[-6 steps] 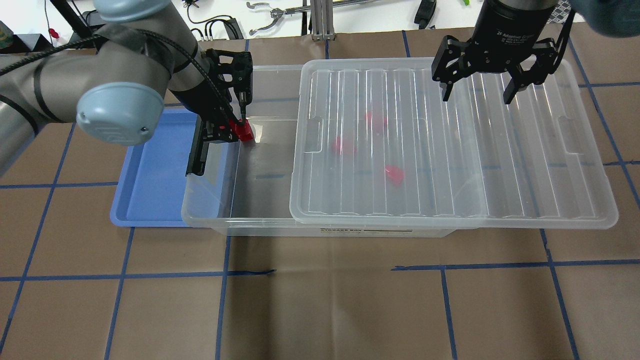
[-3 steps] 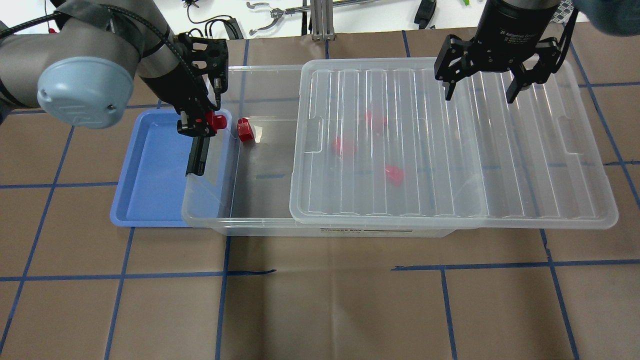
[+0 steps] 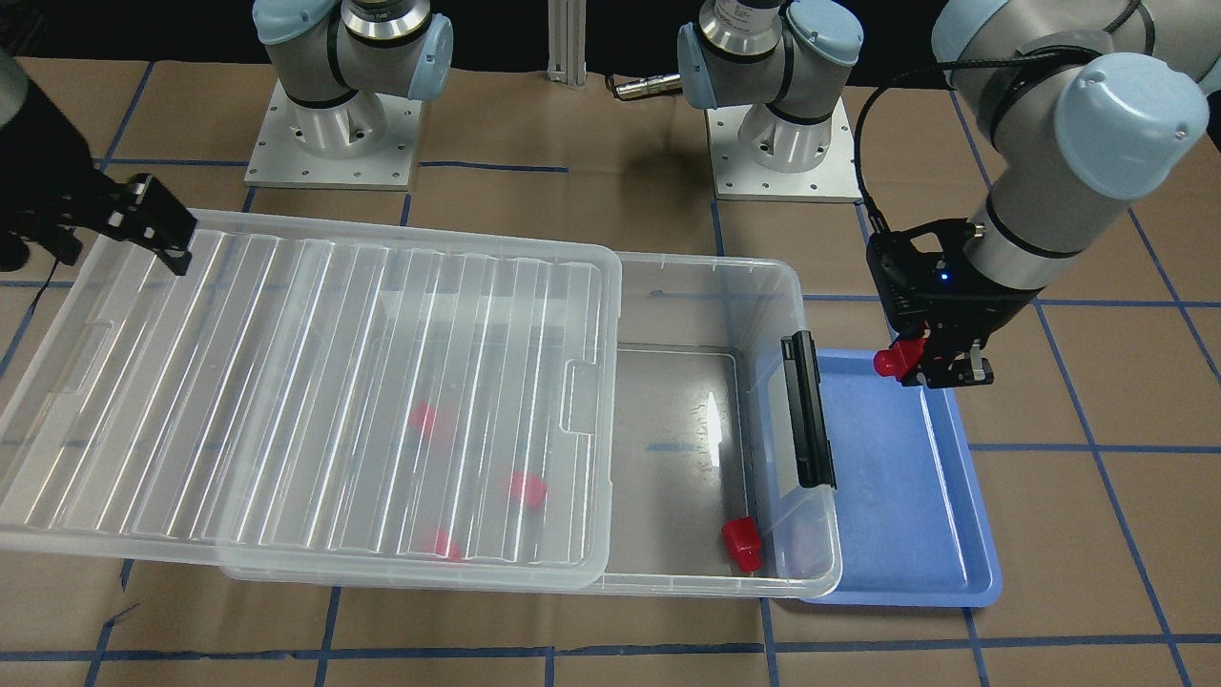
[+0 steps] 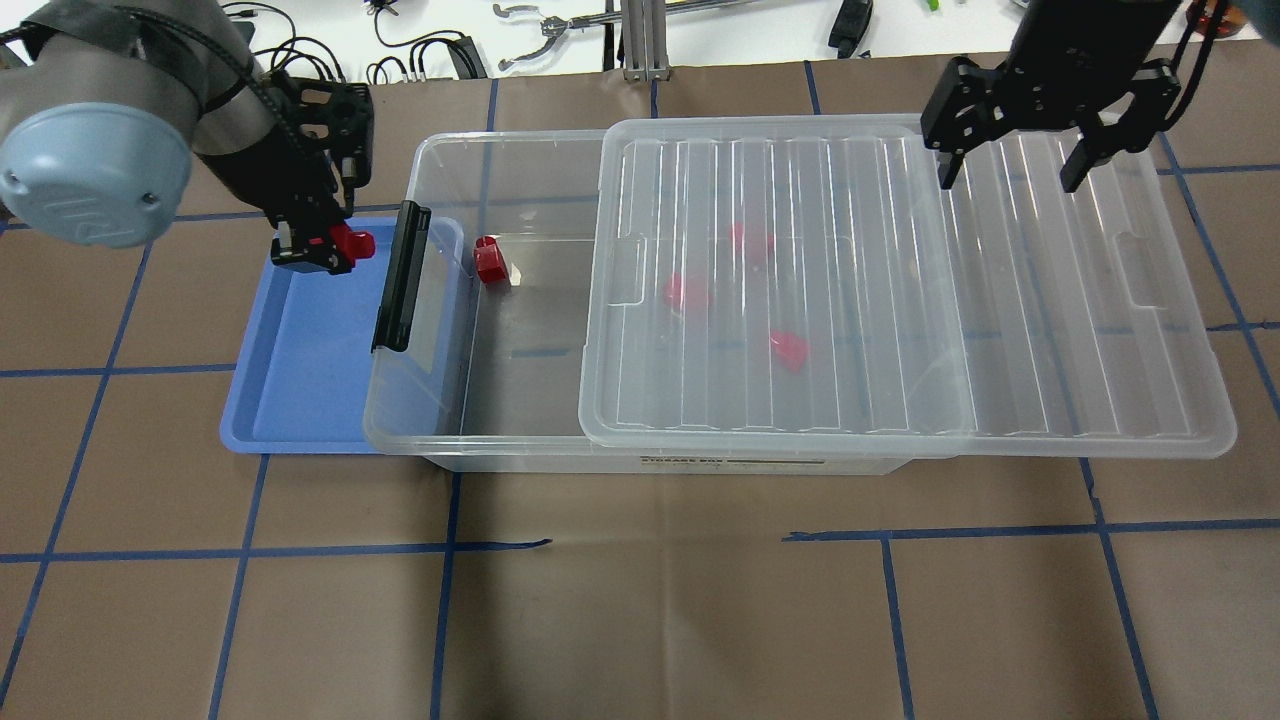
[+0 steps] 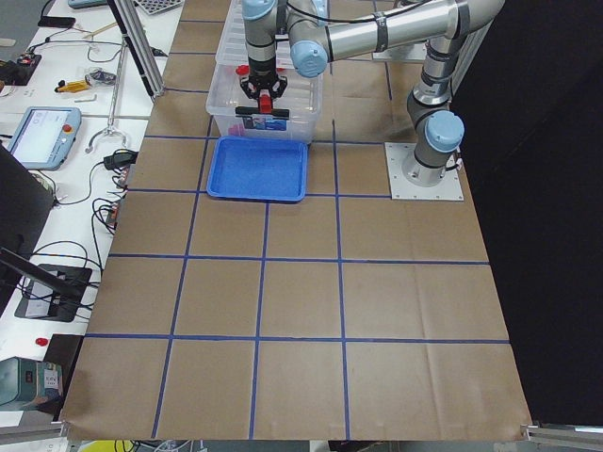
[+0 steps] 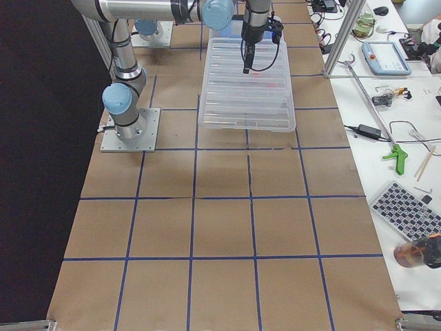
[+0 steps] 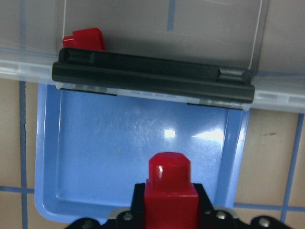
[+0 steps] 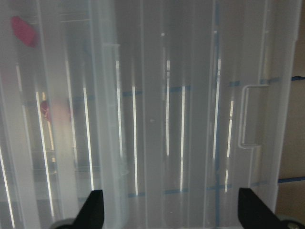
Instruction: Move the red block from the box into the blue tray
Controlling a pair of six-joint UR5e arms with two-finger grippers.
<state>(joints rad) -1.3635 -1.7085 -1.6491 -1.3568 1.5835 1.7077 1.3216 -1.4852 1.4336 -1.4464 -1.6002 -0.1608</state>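
My left gripper (image 4: pixel 322 247) is shut on a red block (image 4: pixel 352 242) and holds it above the far end of the blue tray (image 4: pixel 300 390). The left wrist view shows the block (image 7: pixel 170 191) between the jaws, peg forward, over the tray (image 7: pixel 138 143). The clear box (image 4: pixel 420 420) lies right of the tray, its black clip bar (image 4: pixel 400 278) at the tray end. Another red block (image 4: pixel 489 260) lies in the box's open part. Three more show dimly under the lid (image 4: pixel 900 300). My right gripper (image 4: pixel 1008 182) is open and empty above the lid's far right.
The lid is slid to the right and overhangs the box's right end. The box's left rim overlaps the tray's right edge. Tools and cables lie on the white bench (image 4: pixel 560 30) behind the table. Blue tape lines cross the brown table (image 4: pixel 640 600).
My left gripper has lifted a red block out of the box and carried it left over the clip bar to above the blue tray. My right gripper has shifted a little right and back.
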